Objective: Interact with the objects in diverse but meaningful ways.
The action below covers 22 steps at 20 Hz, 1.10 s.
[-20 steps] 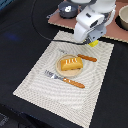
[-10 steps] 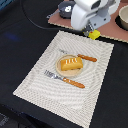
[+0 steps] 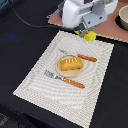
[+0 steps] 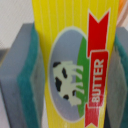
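pincer clamped on yellow butter packet, pads flush on both sides, held above striped mat's far edge, bread loaf well apart

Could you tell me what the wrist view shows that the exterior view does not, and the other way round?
Only the wrist view shows the label on the yellow butter packet: a cow picture and a red banner reading BUTTER, with the teal-edged grey pads pressed against its sides. Only the exterior view shows the bread loaf on a small plate, the orange-handled fork and knife, and a bowl at the exterior view's right. Both show the packet held in the pincer.
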### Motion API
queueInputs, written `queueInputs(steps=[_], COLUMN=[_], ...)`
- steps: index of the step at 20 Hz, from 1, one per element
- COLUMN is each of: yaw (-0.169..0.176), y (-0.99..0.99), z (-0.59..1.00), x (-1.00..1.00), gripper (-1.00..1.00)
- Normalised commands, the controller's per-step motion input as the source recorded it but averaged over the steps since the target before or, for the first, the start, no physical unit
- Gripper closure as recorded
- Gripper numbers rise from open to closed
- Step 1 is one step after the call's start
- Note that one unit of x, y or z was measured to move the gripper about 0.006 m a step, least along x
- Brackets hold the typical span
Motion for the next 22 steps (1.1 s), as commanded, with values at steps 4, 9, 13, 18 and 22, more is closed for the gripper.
queueInputs(steps=[4,9,13,18,22], yaw=[0.000,0.000,0.000,0.000,0.000], y=[-0.95,-0.93,-0.93,-0.95,-0.98], z=[0.03,0.00,-0.02,-0.09,-0.18], x=[-0.03,-0.12,-0.12,-0.06,0.00], gripper=[1.00,1.00,1.00,1.00,1.00])
